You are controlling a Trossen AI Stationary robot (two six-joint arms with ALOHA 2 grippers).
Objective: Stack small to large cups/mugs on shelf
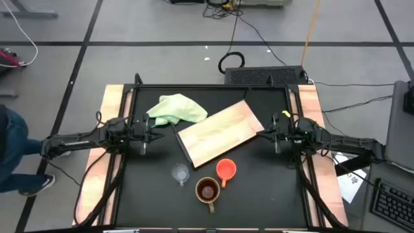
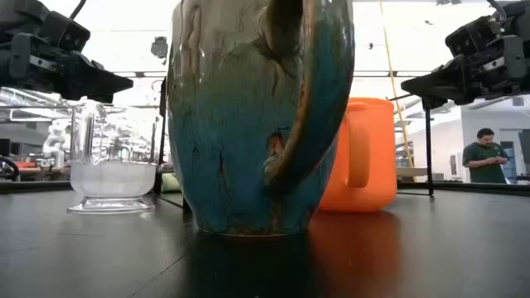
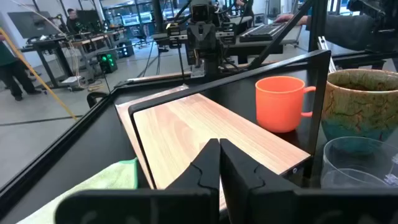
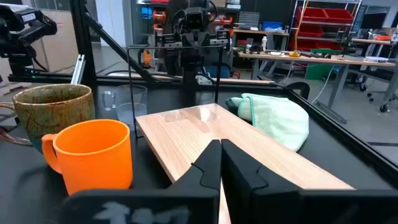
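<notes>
High view: we see both grippers, left (image 1: 150,129) and right (image 1: 268,133), fingers pressed together, empty, flanking the shelf (image 1: 220,133). Mug (image 1: 207,190), orange cup (image 1: 226,169) and glass (image 1: 180,173) stand nearby. We should open wide and grasp the mug's rim first.

From above I saw even, bright light and soft shadows. At table height the windows behind blew out white, the large mug (image 2: 248,116) loomed close and blurred, and the black table (image 2: 414,248) carried a faint orange sheen
</notes>
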